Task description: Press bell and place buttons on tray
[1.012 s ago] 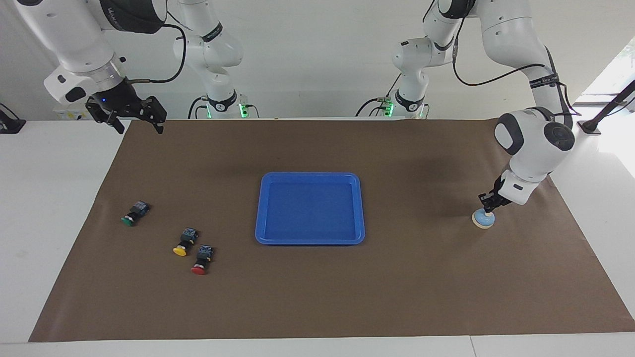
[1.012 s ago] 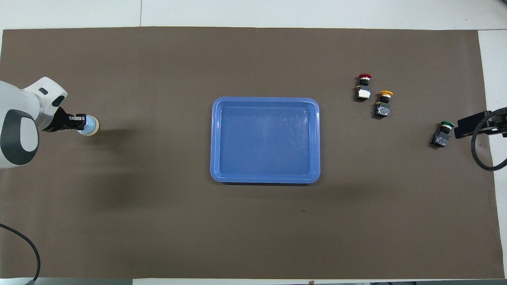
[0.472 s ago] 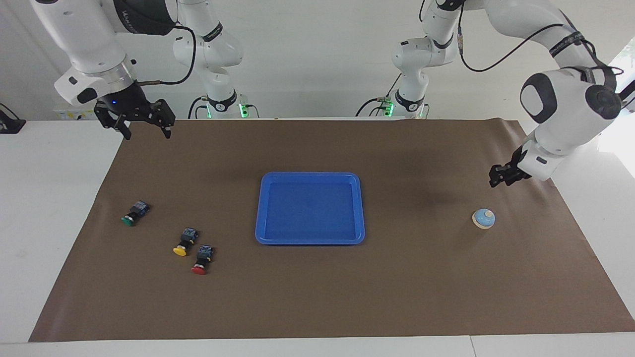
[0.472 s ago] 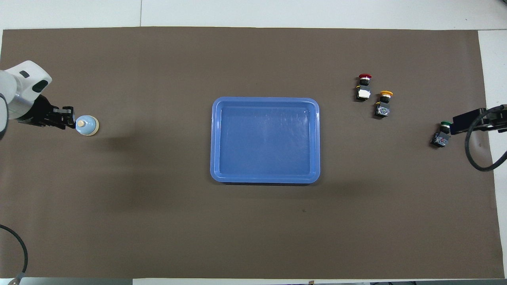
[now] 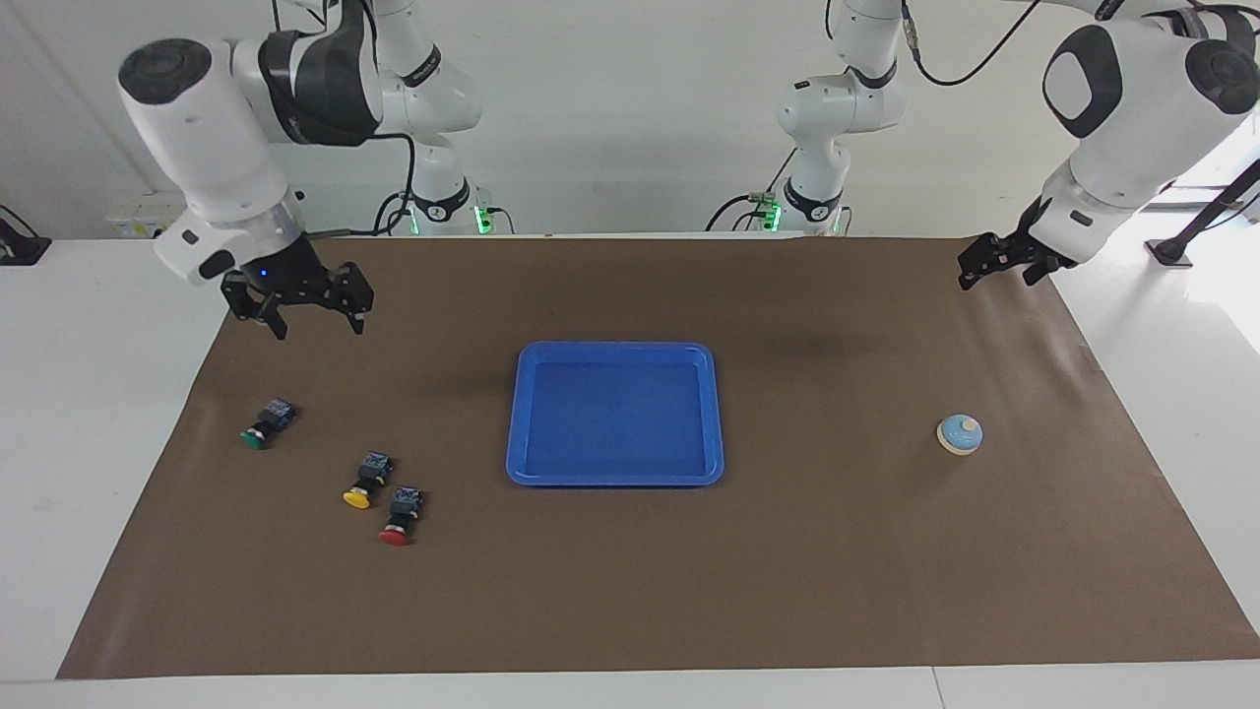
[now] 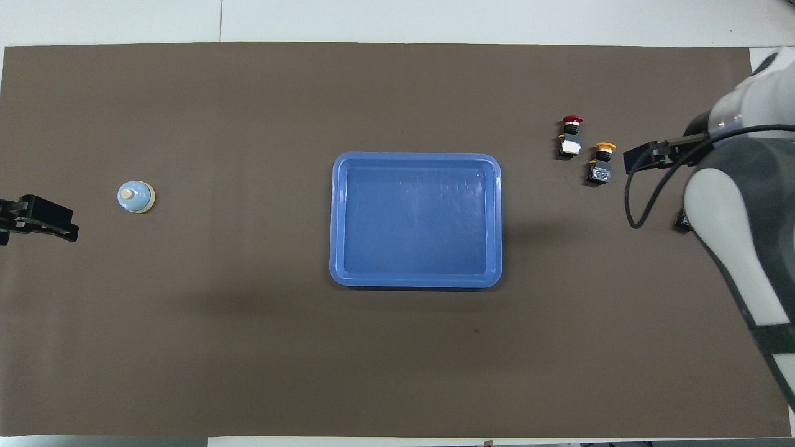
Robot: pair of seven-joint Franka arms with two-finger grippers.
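The light-blue bell [image 5: 960, 434] [image 6: 135, 197] stands alone on the brown mat toward the left arm's end. My left gripper [image 5: 996, 276] hangs open and empty, high over the mat's edge, well apart from the bell. The blue tray [image 5: 615, 479] [image 6: 416, 282] sits mid-mat with nothing in it. Three buttons lie on their sides toward the right arm's end: green [image 5: 264, 425], yellow [image 5: 366, 483] [image 6: 602, 164] and red [image 5: 399, 517] [image 6: 570, 136]. My right gripper [image 5: 317, 327] hangs open above the mat, over a spot farther from the robots than the green button. In the overhead view the right arm hides the green button.
The brown mat [image 5: 630, 591] covers most of the white table. A black cable loops off the right wrist [image 6: 633, 205]. Both arm bases stand at the table's robot end.
The left gripper lifted off the bell, opened and drew back toward the robots. The right gripper came down and moved in toward the buttons.
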